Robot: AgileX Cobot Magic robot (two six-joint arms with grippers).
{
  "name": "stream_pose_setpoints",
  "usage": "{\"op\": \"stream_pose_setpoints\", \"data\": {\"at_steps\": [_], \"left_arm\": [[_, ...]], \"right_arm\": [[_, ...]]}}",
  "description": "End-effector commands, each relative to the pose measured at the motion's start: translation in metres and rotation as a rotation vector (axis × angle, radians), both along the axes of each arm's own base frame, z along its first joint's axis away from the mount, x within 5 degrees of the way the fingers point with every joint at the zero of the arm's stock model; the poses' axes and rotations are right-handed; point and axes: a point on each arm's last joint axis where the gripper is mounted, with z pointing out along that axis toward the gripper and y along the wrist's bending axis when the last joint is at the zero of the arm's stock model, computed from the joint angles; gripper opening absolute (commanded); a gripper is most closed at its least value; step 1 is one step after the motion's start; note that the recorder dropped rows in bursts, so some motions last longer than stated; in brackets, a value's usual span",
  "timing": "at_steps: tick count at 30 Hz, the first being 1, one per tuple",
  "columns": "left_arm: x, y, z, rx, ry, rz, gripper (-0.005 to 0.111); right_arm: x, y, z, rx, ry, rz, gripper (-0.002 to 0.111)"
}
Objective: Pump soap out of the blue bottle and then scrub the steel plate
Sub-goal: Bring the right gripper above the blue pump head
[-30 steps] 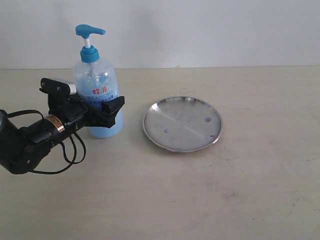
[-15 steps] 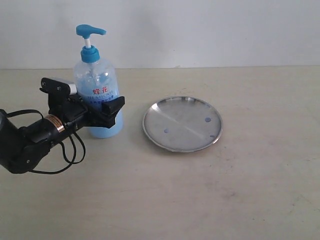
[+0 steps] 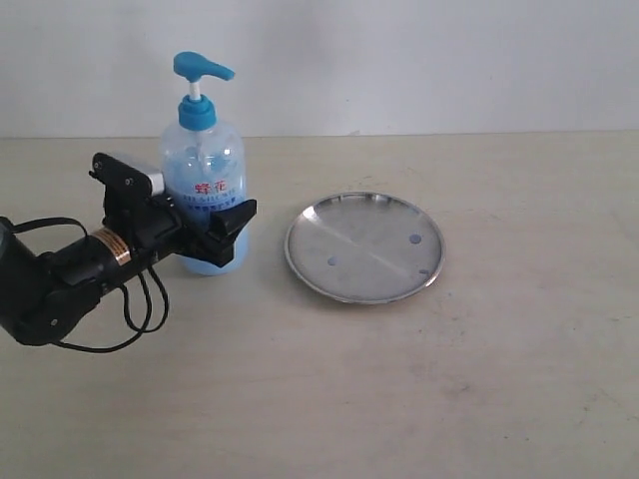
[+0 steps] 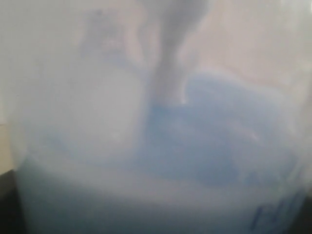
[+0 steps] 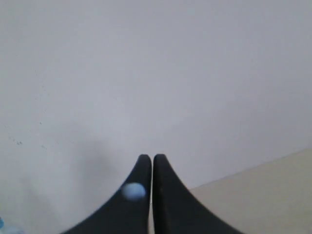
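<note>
On the left of the table (image 3: 399, 399), a black arm (image 3: 50, 284) lying low. At its tip, the left claw (image 3: 210, 232), clamped on the lower half of the blue bottle (image 3: 203, 170), one finger on each side. Bottle a little left of the middle, toward the far side of the table, about upright. Cannot tell if its bottom touches the table. Bright blue pump head (image 3: 203, 70) on top, spout pointing right. Red letters (image 3: 208, 187) on the front. Pale blue soap (image 3: 208, 261) only in the bottom part, clear plastic above. From the left wrist, just a blurry close look at the bottle wall, filling the whole view, with blue soap and the pump tube (image 4: 168, 73) inside.

Near the bottle on its right, not touching it, the steel plate (image 3: 364, 246), flat on the table near the middle. Round and shiny, with a raised rim and a few small dark spots (image 3: 414, 239).

Right claw (image 5: 152, 163) seen only from its own wrist. Shut tight, two black fingers (image 5: 165, 195) touching. Aimed at a pale wall (image 5: 156, 73), with a bit of table in one corner. A small pale blob (image 5: 133, 191) on one finger, too blurry to tell what.
</note>
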Motion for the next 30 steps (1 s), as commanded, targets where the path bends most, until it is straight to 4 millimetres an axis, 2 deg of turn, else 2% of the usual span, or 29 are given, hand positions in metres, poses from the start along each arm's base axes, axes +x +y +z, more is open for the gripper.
{"op": "stream_pose_setpoints", "data": {"at_steps": [1, 6, 11, 14, 17, 19, 21, 23, 26, 27, 28, 29, 30], "left_arm": [[-0.002, -0.007, -0.004, 0.138, -0.010, -0.112, 0.004], [0.009, -0.010, 0.001, 0.157, -0.031, -0.119, 0.004], [0.010, -0.015, 0.002, 0.199, -0.047, -0.194, 0.004], [0.010, -0.015, 0.000, 0.221, -0.027, -0.189, 0.004], [0.010, -0.014, -0.001, 0.232, -0.022, -0.187, 0.004], [0.010, -0.014, -0.001, 0.232, -0.022, -0.187, 0.004], [0.010, -0.014, -0.001, 0.240, -0.029, -0.189, 0.004], [0.010, -0.014, -0.001, 0.244, -0.032, -0.190, 0.004], [0.010, -0.014, -0.001, 0.254, -0.040, -0.192, 0.004], [0.010, -0.014, -0.002, 0.259, -0.038, -0.190, 0.004], [0.011, -0.013, -0.003, 0.277, -0.036, -0.172, 0.004], [0.012, -0.012, -0.003, 0.287, -0.037, -0.158, 0.004], [0.013, -0.011, -0.003, 0.312, -0.049, -0.138, 0.004]], "right_arm": [[0.000, 0.000, -0.003, 0.079, 0.026, 0.014, 0.000], [0.002, 0.000, -0.009, 0.062, 0.097, 0.007, 0.000], [0.020, -0.002, -0.014, -0.017, 0.235, -0.005, 0.000], [0.041, -0.001, 0.010, -0.141, 0.224, 0.005, 0.000], [0.078, 0.000, 0.035, -0.193, 0.200, 0.051, 0.000], [0.109, 0.003, 0.052, -0.206, 0.173, 0.110, 0.000], [0.147, 0.009, 0.060, -0.271, 0.185, 0.216, 0.000], [0.185, 0.019, 0.060, -0.373, 0.212, 0.366, 0.000], [0.229, 0.036, 0.053, -0.543, 0.233, 0.610, 0.000], [0.239, 0.042, 0.051, -0.562, 0.240, 0.666, 0.000], [0.262, 0.055, 0.050, -0.560, 0.269, 0.760, 0.000], [0.270, 0.060, 0.049, -0.528, 0.287, 0.789, 0.000], [0.284, 0.076, 0.058, -0.481, 0.273, 0.841, 0.000]]}}
